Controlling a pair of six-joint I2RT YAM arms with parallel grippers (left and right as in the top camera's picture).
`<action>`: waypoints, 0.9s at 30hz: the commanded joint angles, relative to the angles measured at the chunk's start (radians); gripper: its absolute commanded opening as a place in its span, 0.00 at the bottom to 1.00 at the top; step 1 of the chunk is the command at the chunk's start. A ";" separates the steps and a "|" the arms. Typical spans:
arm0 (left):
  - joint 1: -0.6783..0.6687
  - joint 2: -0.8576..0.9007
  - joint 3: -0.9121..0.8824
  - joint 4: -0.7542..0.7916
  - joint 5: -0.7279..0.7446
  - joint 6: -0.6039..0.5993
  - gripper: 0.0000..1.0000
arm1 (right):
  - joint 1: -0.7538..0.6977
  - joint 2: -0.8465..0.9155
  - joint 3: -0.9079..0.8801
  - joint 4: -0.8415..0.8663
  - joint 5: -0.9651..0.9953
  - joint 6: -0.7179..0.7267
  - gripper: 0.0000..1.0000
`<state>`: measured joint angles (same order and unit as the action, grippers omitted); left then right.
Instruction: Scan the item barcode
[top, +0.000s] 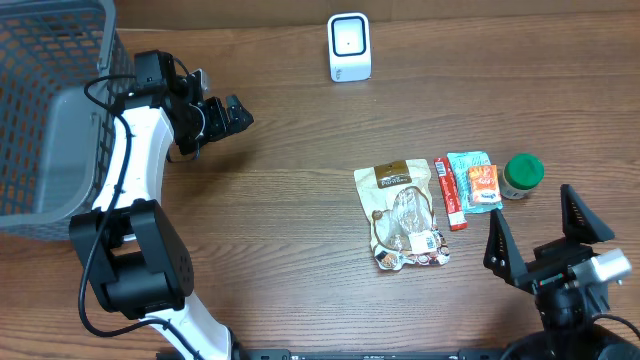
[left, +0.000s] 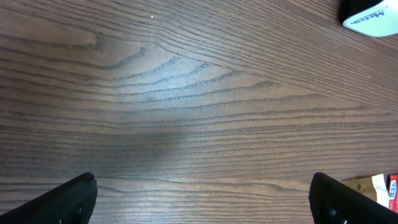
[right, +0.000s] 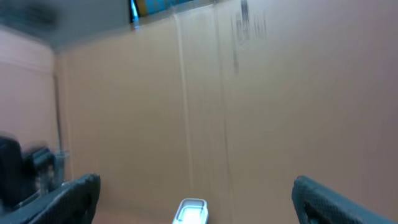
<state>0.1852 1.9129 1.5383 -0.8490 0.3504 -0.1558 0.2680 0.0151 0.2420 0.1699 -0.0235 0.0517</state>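
My left gripper (top: 236, 122) hangs over the brown wood-grain table (top: 300, 230), just right of the grey wire-mesh basket (top: 40, 110). Its jaws are spread wide with nothing between them, and the left wrist view shows only bare wood between the two black fingers (left: 68, 199). My right gripper (top: 532, 201) sits at the near right corner, jaws also fully apart and empty, pointing towards the far edge of the table.

The small white box-shaped barcode scanner (top: 349, 47) stands upright at the far edge, well apart from both arms. The goods lie in a row on the right half of the table, near the right gripper and untouched:
- a brown and clear plastic snack pouch (top: 402, 215), lying flat
- a narrow red stick packet (top: 449, 193), just beside the pouch
- a teal sachet with an orange panel (top: 474, 180)
- a small white jar with a green lid (top: 522, 175), at the right end of the row

The right wrist view is blurred. I can make out only the scanner, low in the frame.
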 joint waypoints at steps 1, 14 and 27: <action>-0.003 0.002 0.021 0.000 -0.003 -0.009 1.00 | -0.007 -0.011 -0.065 0.120 -0.024 0.002 1.00; -0.002 0.002 0.021 0.000 -0.003 -0.009 1.00 | -0.032 -0.011 -0.181 0.278 -0.024 0.002 1.00; -0.002 0.002 0.021 0.000 -0.003 -0.009 1.00 | -0.035 -0.011 -0.234 0.122 -0.024 0.002 1.00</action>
<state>0.1852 1.9129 1.5383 -0.8494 0.3508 -0.1558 0.2398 0.0143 0.0185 0.3386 -0.0452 0.0521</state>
